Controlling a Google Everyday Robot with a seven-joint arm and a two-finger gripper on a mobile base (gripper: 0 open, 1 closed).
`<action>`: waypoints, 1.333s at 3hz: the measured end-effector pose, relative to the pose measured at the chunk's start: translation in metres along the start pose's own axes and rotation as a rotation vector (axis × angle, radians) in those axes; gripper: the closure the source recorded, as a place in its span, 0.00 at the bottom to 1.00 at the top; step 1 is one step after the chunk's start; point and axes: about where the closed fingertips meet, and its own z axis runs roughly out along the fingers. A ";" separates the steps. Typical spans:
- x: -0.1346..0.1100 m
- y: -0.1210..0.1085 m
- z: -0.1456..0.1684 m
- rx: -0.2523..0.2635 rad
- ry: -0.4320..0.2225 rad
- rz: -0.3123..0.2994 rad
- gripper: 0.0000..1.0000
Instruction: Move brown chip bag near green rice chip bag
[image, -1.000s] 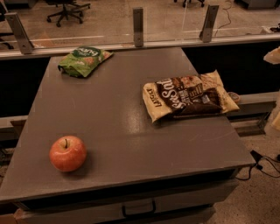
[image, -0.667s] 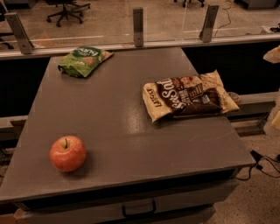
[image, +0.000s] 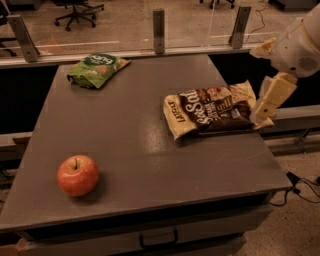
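The hand (image: 270, 96) is at the far right of the camera view, hanging off the right edge of the worktop (image: 135, 135). It shows as a pale cream block slanting down and to the left from a rounded white arm (image: 299, 47). Its lower end sits right at the right-hand end of the brown chip bag (image: 212, 110). The two overlap in the view, but it cannot be told whether they actually touch. Nor can it be told how far open the hand is, and nothing is seen held in it.

The brown chip bag lies flat on the worktop, stretching away to the left of the hand. Its cream end with dark lettering is the end farthest from the hand, and its big white lettering runs along its length. Its crimped right end is nearest the hand and reaches the worktop's right edge.

The green rice chip bag (image: 97, 68) lies well apart from the hand, far to its left and farther back, near the worktop's rear left corner. It is also well apart from the brown chip bag, with a wide stretch of bare grey surface between the two.

A red apple (image: 77, 175) stands upright with its stem up, far to the left of the hand and nearer the front edge, apart from both bags.

Behind the worktop a glass barrier with upright metal posts (image: 159, 29) runs across the view, and the nearest post (image: 240, 20) stands up and to the left of the hand.
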 end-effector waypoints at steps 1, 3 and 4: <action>-0.004 -0.028 0.034 -0.001 -0.043 -0.022 0.00; 0.014 -0.057 0.079 -0.057 -0.044 0.049 0.41; 0.022 -0.060 0.084 -0.067 -0.053 0.079 0.65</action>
